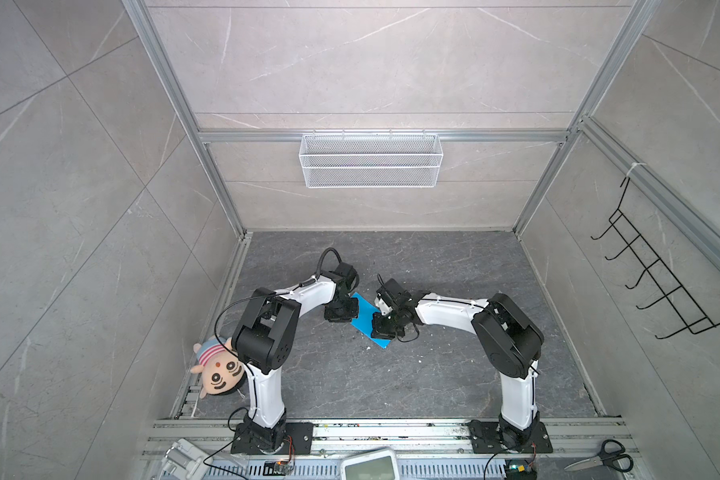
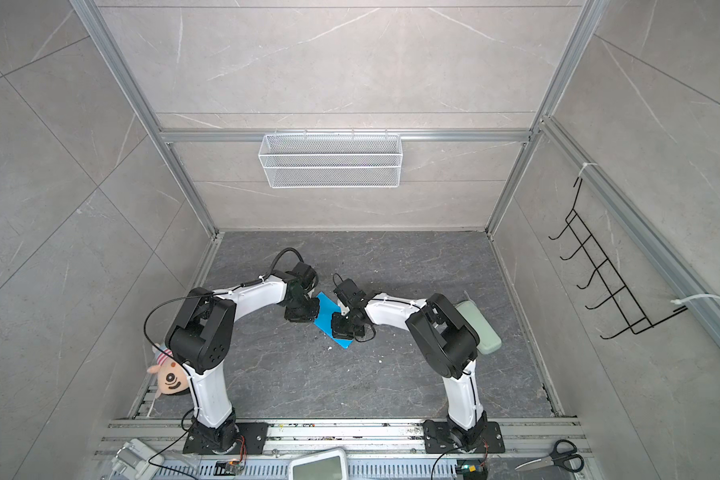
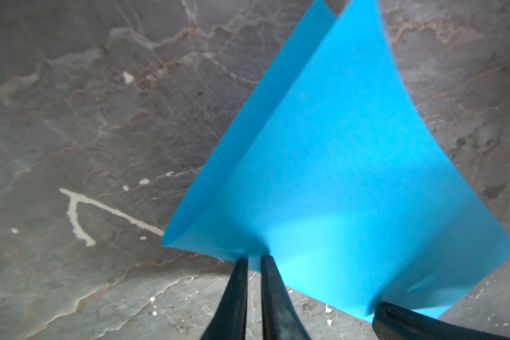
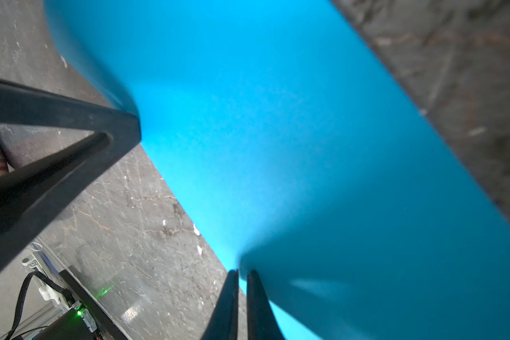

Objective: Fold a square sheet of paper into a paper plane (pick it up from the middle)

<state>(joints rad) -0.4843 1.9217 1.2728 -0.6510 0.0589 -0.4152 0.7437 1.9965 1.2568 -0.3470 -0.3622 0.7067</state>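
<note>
Grey marbled tabletop (image 1: 433, 374), centre: square sheet of paper (image 1: 363, 312), doubled over once, pinched by left gripper (image 3: 253, 258) at 9 o'clock and right gripper (image 4: 242, 272) at 4 o'clock; nose folds apparently remain.

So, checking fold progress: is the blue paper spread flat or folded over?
Folded over. In the left wrist view the square sheet of paper shows two layers meeting at a soft, rounded bend.
</note>
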